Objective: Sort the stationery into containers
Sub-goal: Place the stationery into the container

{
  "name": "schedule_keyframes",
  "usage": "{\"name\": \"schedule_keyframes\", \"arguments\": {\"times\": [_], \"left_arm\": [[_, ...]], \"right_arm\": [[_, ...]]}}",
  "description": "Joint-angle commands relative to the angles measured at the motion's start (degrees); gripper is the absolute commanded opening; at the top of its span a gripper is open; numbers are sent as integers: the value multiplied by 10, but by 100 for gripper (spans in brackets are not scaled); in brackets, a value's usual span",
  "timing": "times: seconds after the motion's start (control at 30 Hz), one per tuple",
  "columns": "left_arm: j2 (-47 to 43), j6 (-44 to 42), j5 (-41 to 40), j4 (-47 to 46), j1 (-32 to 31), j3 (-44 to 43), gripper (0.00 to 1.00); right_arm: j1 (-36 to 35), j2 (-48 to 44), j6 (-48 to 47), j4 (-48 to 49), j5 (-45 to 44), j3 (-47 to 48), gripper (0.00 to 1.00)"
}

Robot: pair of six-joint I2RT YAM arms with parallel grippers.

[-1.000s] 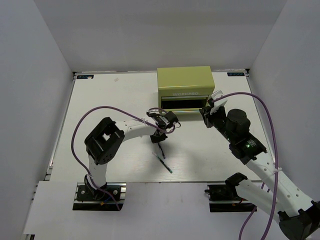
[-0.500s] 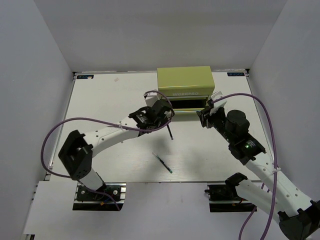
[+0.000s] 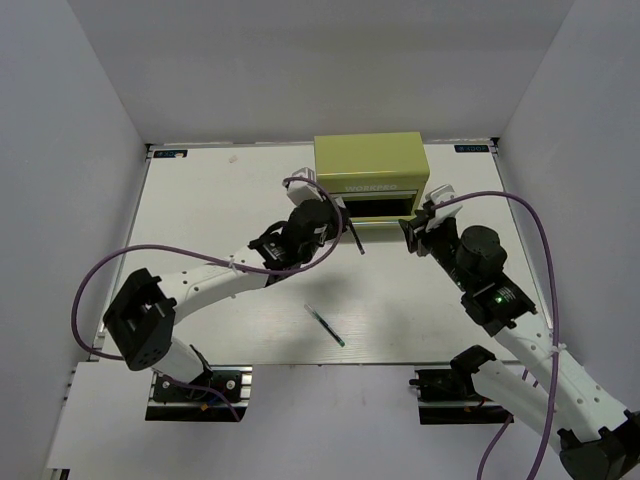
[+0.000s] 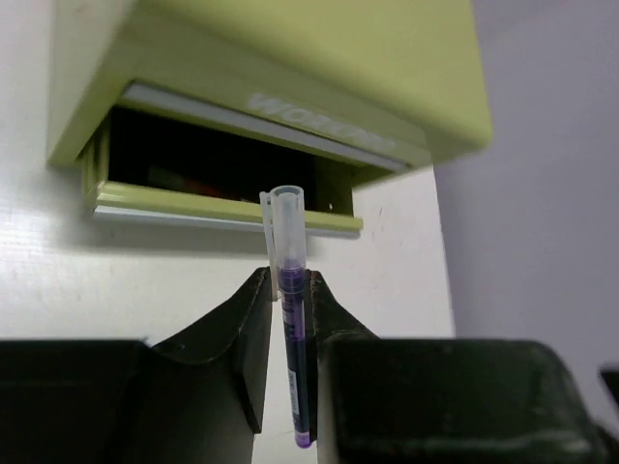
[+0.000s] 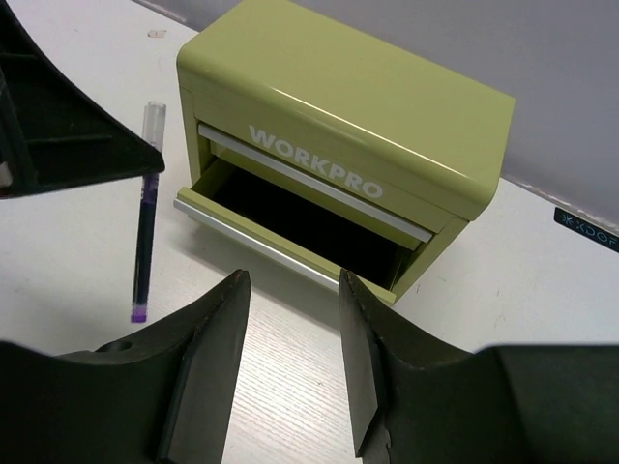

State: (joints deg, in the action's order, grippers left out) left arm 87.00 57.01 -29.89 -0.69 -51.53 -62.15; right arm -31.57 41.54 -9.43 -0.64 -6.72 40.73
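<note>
Left wrist view: the left gripper (image 4: 287, 280) clamps a thin, clear-capped purple-ink pen (image 4: 287, 227) upright at frame centre, just before the open drawer (image 4: 193, 201) of the boxy yellow-green metal chest (image 4: 319, 58). I'd tilt it flat over that drawer before releasing. The right gripper (image 5: 292, 282) has its jaws apart, empty.

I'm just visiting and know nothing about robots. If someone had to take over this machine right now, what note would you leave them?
Left gripper: shut on a purple-inked pen, held just in front of the open lower drawer of the tool chest.
Right gripper: open and empty, facing the chest.
Done: only one item lies loose on the table. The drawer's inside is too dark to count what is in it.
Left: drop the held pen into the drawer, then fetch the green pen lying near the table's front edge.
</note>
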Motion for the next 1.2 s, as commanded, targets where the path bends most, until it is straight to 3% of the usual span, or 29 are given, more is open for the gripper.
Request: {"name": "schedule_keyframes", "arguments": {"times": [0.0,0.03,0.07,0.13,0.17,0.27,0.5,0.73,0.93,1.17], "left_arm": [[-42,-220,110,-112,-9,19,0],[-48,-270,181,-119,-9,25,0],[-48,-368,215,-119,-9,25,0],[-33,-450,268,-59,-9,-24,0],[-20,-533,279,-26,-9,-49,0],[21,-616,272,50,-9,-103,0],[26,-838,307,-70,4,-52,0],[113,-939,313,-86,9,-96,0],[174,-969,306,-171,9,-114,0],[214,-994,294,-198,14,-141,0]], "right_arm": [[-2,-8,-2,34,-12,-4,48],[-1,-9,-3,35,-11,-4,48],[-2,-8,-5,35,-11,-3,48],[-3,-7,-9,36,-11,-4,48],[-3,-7,-10,37,-13,-4,48],[-4,-7,-21,37,-19,-6,50],[0,-14,-20,52,-90,-13,53],[1,-52,-23,83,-129,-29,53],[-3,-62,-28,93,-135,-37,53],[-2,-70,-28,96,-127,-41,53]]}}
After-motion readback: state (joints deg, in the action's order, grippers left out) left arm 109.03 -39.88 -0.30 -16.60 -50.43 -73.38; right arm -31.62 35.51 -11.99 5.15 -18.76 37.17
